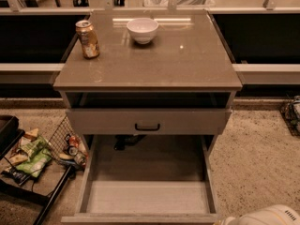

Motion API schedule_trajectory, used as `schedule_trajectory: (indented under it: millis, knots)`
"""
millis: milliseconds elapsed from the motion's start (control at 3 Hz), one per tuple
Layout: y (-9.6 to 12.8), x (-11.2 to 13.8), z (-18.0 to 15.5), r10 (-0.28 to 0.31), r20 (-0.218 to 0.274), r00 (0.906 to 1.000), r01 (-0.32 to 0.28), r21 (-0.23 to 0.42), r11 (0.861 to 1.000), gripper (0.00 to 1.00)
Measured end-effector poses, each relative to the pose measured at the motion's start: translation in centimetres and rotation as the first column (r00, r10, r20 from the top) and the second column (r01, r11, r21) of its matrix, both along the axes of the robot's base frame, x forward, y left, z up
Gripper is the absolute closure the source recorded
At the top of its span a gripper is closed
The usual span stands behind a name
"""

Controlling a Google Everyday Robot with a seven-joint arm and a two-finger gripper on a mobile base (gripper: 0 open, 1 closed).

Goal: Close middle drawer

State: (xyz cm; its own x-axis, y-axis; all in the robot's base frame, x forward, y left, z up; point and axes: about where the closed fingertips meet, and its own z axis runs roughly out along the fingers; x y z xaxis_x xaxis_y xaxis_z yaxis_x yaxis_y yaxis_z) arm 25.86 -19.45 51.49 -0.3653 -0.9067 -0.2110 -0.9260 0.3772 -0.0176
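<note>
The middle drawer (146, 197) is pulled far out toward me. It is a wide shallow grey-beige box and looks empty, with a small dark object (123, 142) at its back. Its front edge (140, 218) lies at the bottom of the view, and its handle is hidden. Above it, the taller upper drawer (187, 122) with a black pull handle (147, 126) looks shut. The lowest drawer is hidden. My gripper (268, 216) shows only as a white rounded part in the bottom right corner, just right of the middle drawer's front corner.
On the cabinet top (187, 64) stand a drink can (87, 39) at the back left and a white bowl (142, 30) at the back middle. A wire basket of snack packets (33, 153) behind a black stand sits on the floor to the left.
</note>
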Motion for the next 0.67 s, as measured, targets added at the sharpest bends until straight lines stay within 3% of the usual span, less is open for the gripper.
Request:
schedule_trajectory:
  millis: [333, 667]
  knots:
    - [1.8, -2.1, -5.8, -0.047, -0.051, 0.9976, 0.051, 0.081, 0.995, 0.72]
    - [2.6, -2.4, -10.8, -0.112, -0.091, 0.9895, 0.126, 0.163, 0.978, 0.95]
